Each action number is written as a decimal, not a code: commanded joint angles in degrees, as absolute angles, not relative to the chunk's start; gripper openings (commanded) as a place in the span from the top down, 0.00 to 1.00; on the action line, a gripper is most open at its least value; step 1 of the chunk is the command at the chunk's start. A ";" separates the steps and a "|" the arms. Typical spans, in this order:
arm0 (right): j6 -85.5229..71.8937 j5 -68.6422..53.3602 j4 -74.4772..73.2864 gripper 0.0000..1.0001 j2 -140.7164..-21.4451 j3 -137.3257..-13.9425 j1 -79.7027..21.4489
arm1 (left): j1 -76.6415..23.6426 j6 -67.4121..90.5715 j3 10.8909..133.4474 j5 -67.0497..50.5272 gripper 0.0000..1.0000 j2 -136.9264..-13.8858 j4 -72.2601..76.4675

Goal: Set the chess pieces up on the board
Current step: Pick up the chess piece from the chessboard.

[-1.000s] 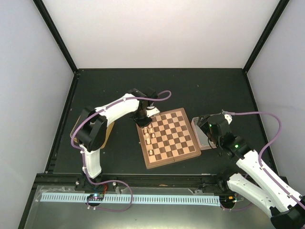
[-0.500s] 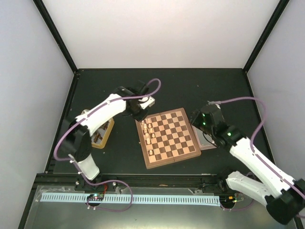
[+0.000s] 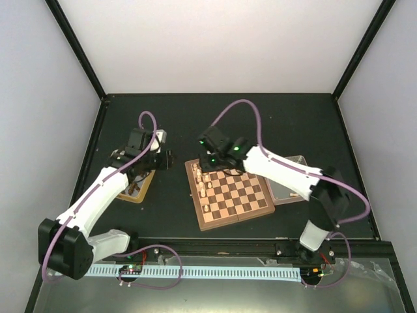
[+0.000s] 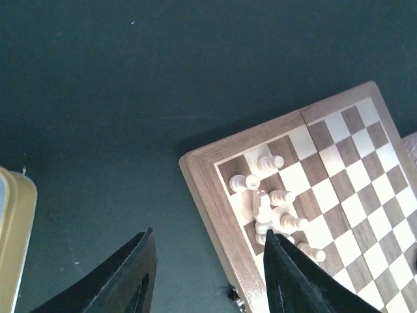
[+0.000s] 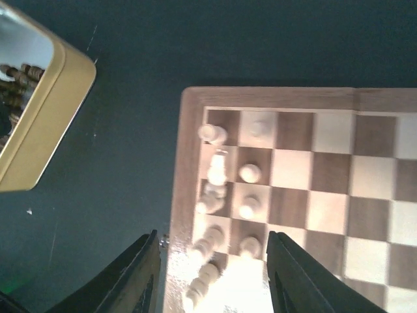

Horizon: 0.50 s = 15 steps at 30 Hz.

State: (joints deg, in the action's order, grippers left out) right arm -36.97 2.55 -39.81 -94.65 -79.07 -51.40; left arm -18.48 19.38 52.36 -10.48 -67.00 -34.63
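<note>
Plainly, the left jaws stand parted and empty above the dark worktop (image 4: 130, 98), just beside a corner of the board (image 4: 207, 189). Likewise, the right jaws gape with nothing between them over the board's rim on the side nearest the gold tin (image 5: 45, 117). Pale chess pieces (image 5: 215, 171) crowd the squares along that edge. Dark pieces (image 5: 14, 73) lie inside the tin.

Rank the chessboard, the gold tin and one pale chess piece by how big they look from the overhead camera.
1. The board, clearly largest.
2. The gold tin, smaller, though the left arm hides part of it.
3. A pale chess piece, tiny, smaller than one board square.
</note>
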 commanded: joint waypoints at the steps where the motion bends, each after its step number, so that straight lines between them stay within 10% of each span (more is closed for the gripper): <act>1: -33.70 6.25 -50.27 0.57 -103.03 -88.25 -54.69 | -14.28 28.30 45.94 -15.17 0.53 -63.22 -24.06; 15: -33.22 6.00 -57.44 0.70 -117.42 -100.57 -56.97 | -8.68 31.25 37.44 -20.93 0.52 -63.43 -18.16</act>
